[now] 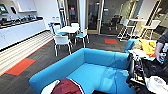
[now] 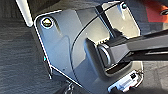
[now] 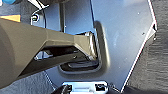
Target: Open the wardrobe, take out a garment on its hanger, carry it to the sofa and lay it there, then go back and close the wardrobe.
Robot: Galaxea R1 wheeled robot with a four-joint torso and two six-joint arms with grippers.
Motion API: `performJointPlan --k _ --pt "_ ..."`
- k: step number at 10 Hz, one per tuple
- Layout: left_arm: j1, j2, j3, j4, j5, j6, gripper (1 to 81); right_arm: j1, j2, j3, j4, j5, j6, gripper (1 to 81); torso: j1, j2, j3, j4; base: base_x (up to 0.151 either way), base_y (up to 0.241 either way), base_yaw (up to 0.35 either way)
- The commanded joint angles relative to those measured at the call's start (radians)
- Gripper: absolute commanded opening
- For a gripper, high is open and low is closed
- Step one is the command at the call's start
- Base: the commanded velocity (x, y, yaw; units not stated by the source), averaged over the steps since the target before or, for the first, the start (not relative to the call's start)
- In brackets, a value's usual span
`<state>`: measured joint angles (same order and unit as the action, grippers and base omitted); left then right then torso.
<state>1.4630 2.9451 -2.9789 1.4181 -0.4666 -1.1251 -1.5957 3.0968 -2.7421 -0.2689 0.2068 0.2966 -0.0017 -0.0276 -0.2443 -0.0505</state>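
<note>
The bright blue sofa [image 1: 97, 70] lies right in front of me in the head view, its low back curving from the left around to the far side. The garment [image 1: 67, 87], maroon with a white sleeve, lies bunched at the sofa's near left end, at the picture's lower edge. Nothing grips it that I can see. Both wrist views look down past the robot's own dark plate and bar to grey carpet [image 2: 20, 62] [image 3: 155, 65].
A person [image 1: 162, 46] stands at the right edge beside a dark rig [image 1: 137, 72] with a white tape roll [image 1: 156, 83]. Yellow cloth [image 1: 148, 46] lies on the sofa's far right. A white table with chairs [image 1: 67, 31] stands beyond, and a counter [image 1: 20, 28] lines the left wall.
</note>
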Motion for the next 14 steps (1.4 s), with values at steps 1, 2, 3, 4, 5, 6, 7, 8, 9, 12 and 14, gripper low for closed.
performJointPlan --k 1,2,3,4,5,6,7,8,9,12,14 --pt "-0.006 0.023 -0.015 0.005 0.078 0.004 81.1 -0.001 0.007 0.003 -0.012 -0.067 -0.004 81.1 0.002 0.000 0.000 0.000 0.000 0.000 0.000" --pt "-0.006 0.037 -0.015 0.007 0.078 0.004 81.1 -0.002 0.010 0.000 -0.013 -0.073 -0.004 81.1 0.002 0.000 0.008 0.000 0.000 0.000 0.000" --pt "-0.003 0.043 -0.015 0.007 0.078 0.002 81.1 -0.005 0.012 0.000 -0.013 -0.073 -0.004 81.1 0.002 0.000 0.008 0.000 0.000 0.000 0.000" --pt "-0.003 0.053 -0.015 0.009 0.080 0.002 81.1 -0.005 0.018 0.000 -0.013 -0.075 -0.004 81.1 0.002 0.000 0.007 0.000 0.000 0.000 0.000" --pt "-0.002 0.057 -0.015 0.012 0.078 0.002 81.1 -0.005 0.021 -0.002 -0.013 -0.075 -0.005 81.1 0.002 -0.001 0.008 0.000 0.000 0.000 0.000" --pt "-0.002 0.059 -0.015 0.013 0.078 0.001 81.1 -0.008 0.021 -0.003 -0.013 -0.075 -0.004 81.1 0.002 -0.001 0.008 0.000 0.000 0.000 0.000" --pt "-0.002 0.059 -0.015 0.013 0.078 0.001 81.1 -0.008 0.021 -0.002 -0.013 -0.075 -0.004 81.1 0.002 -0.001 0.008 0.000 0.000 0.000 0.000" --pt "0.000 0.059 -0.015 0.013 0.078 0.001 81.1 -0.008 0.021 -0.004 -0.013 -0.075 -0.004 81.1 0.002 -0.001 0.008 0.000 0.000 0.000 0.000" --pt "0.003 0.059 -0.015 0.015 0.078 0.001 81.1 -0.007 0.021 -0.004 -0.013 -0.075 -0.005 81.1 0.002 -0.001 0.008 0.000 -0.066 0.000 0.000" --pt "0.007 0.063 -0.015 0.015 0.078 0.002 81.1 -0.010 0.021 -0.007 -0.013 -0.075 -0.005 81.1 0.002 -0.001 0.008 0.000 -0.081 0.000 0.000" --pt "0.009 0.063 -0.015 0.015 0.078 0.002 81.1 -0.010 0.021 -0.010 -0.013 -0.075 -0.005 81.1 0.002 -0.001 0.008 0.000 -0.090 0.000 0.000"
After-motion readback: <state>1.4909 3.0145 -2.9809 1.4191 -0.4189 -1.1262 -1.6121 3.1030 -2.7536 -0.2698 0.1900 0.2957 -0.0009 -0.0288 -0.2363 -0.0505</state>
